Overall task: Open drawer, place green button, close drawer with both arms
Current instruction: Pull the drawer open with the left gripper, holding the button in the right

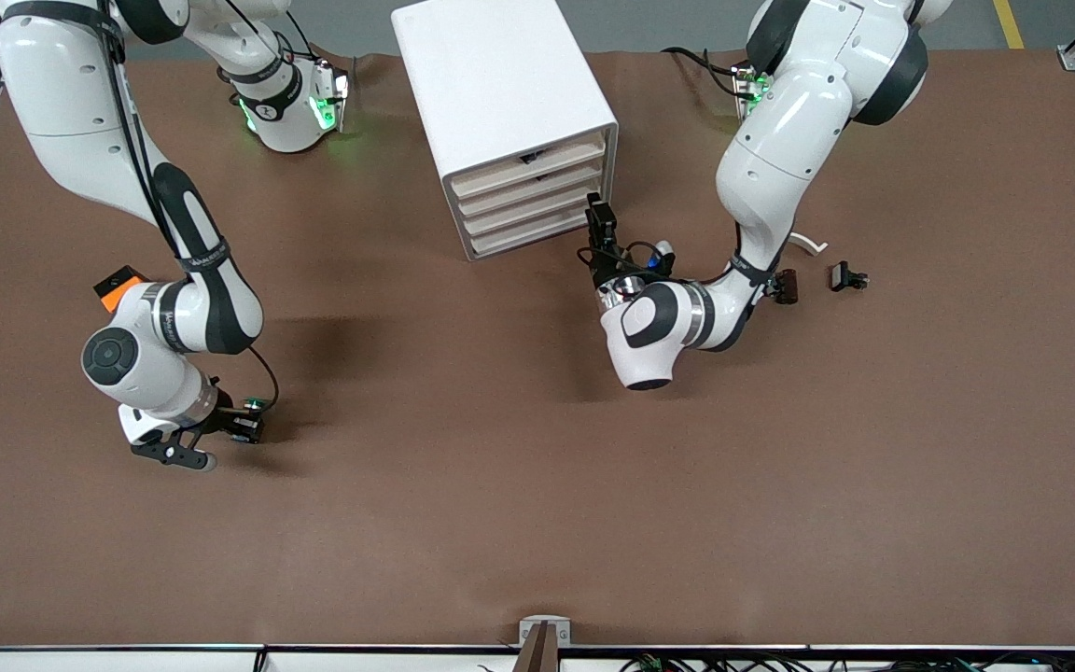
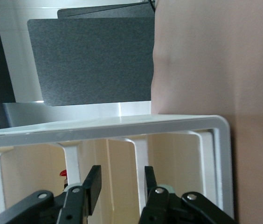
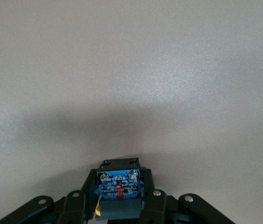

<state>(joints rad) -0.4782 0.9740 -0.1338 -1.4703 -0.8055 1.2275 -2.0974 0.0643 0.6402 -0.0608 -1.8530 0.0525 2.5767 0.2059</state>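
Right gripper (image 3: 120, 199) fingers clamp the small green-capped button (image 3: 119, 183) over the counter; left gripper (image 2: 122, 183) fingers parted, empty, at the white cabinet's cream-fronted drawer (image 1: 534, 207).

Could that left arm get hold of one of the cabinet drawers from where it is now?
Probably yes. The left gripper is right at the cabinet's front, jaws open and aimed at the drawer fronts, with nothing between them.

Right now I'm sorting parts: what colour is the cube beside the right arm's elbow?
Orange cube, best seen in the front view.
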